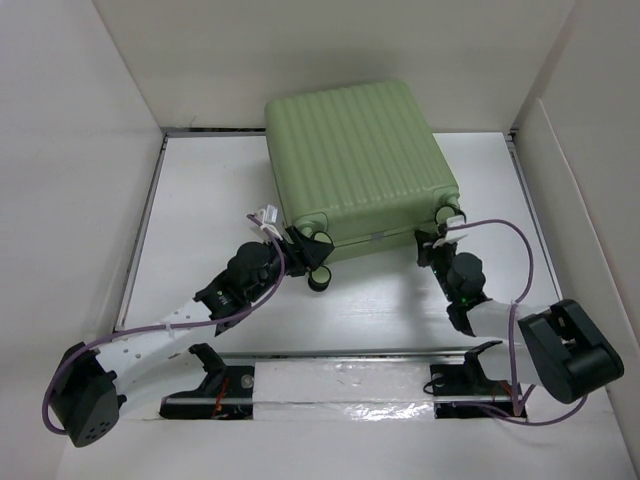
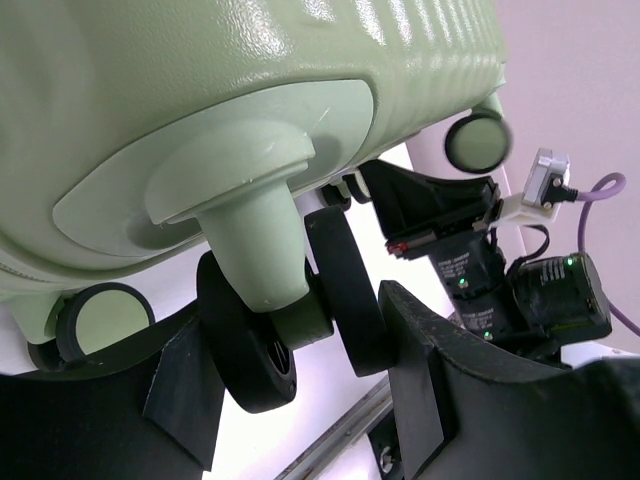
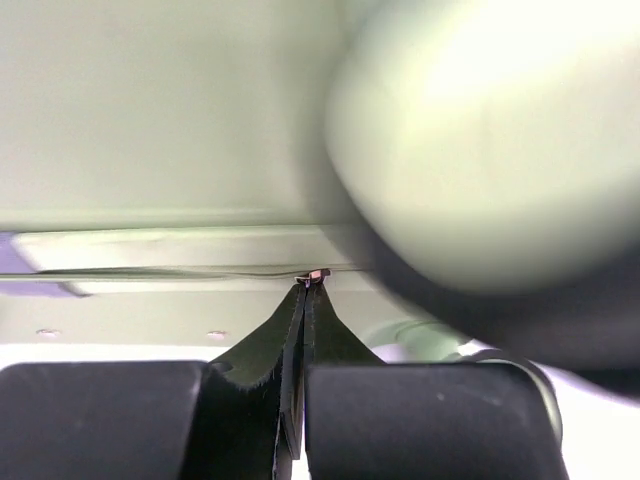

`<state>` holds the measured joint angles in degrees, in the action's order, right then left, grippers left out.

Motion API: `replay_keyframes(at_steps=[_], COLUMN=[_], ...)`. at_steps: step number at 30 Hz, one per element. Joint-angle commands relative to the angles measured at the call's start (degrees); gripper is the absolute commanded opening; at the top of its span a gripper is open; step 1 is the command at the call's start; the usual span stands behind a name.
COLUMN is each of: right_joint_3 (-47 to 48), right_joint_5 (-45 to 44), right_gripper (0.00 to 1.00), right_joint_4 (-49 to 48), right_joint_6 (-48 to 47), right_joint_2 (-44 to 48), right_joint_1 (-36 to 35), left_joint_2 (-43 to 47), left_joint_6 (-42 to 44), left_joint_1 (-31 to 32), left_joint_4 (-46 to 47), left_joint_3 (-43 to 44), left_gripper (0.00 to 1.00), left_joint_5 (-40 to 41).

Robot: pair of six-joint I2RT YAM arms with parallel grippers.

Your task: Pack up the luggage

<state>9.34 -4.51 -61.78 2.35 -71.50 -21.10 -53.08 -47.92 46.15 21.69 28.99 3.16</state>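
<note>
The luggage (image 1: 360,160) is a light-green ribbed suitcase lying shut on the white table, wheels toward me. My left gripper (image 1: 300,243) is at its near-left corner. In the left wrist view the luggage (image 2: 200,100) fills the top, and the left gripper (image 2: 300,370) has a finger against each side of a black twin wheel (image 2: 340,290). My right gripper (image 1: 432,243) is at the near-right corner. In the right wrist view the gripper (image 3: 310,288) is shut, pinching a small metal zipper pull (image 3: 317,274) on the seam of the luggage (image 3: 150,120). A blurred wheel (image 3: 480,150) looms close.
White walls box in the table on the left, back and right. A metal rail (image 1: 330,352) runs along the near edge between the arm bases. The right arm (image 2: 480,270) shows in the left wrist view, beside another wheel (image 2: 478,140).
</note>
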Motion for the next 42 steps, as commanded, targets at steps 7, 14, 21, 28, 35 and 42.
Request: replay_keyframes(at_steps=[7,14,21,28,35,42], right_joint_3=[7.0,14.6,27.4,40.7,39.4,15.4], right_joint_5=[-1.6,-0.5,9.2,0.0,-7.9,-13.8], right_gripper=[0.00,0.00,0.00,0.00,0.20,0.69], right_joint_4=[-7.1,-17.1,-36.5,-42.0,-42.0,-34.0], right_joint_6=[2.0,5.3,16.7,21.6,20.0,12.2], right_joint_2=[-3.7,-15.7,-35.8,-46.4,-44.2,-28.8], right_joint_1=[-23.3,-43.8,-45.4,-48.0,-49.9,-51.1], left_joint_2=[-2.9,-2.6,1.0,3.9,7.9,15.2], left_joint_6=[4.3,1.1,-5.1,-10.4,-8.8,-0.8], left_joint_1=[2.2,1.0,-0.6,2.2,3.5,1.8], left_joint_4=[19.3,20.1,21.1,26.2,24.1,6.9], left_joint_3=[7.3,12.9,12.8,7.1,4.1,6.0], left_gripper=[0.00,0.00,0.00,0.00,0.00,0.36], left_joint_5=[-14.5,-17.6,-20.0,-14.6,-7.7,-0.4])
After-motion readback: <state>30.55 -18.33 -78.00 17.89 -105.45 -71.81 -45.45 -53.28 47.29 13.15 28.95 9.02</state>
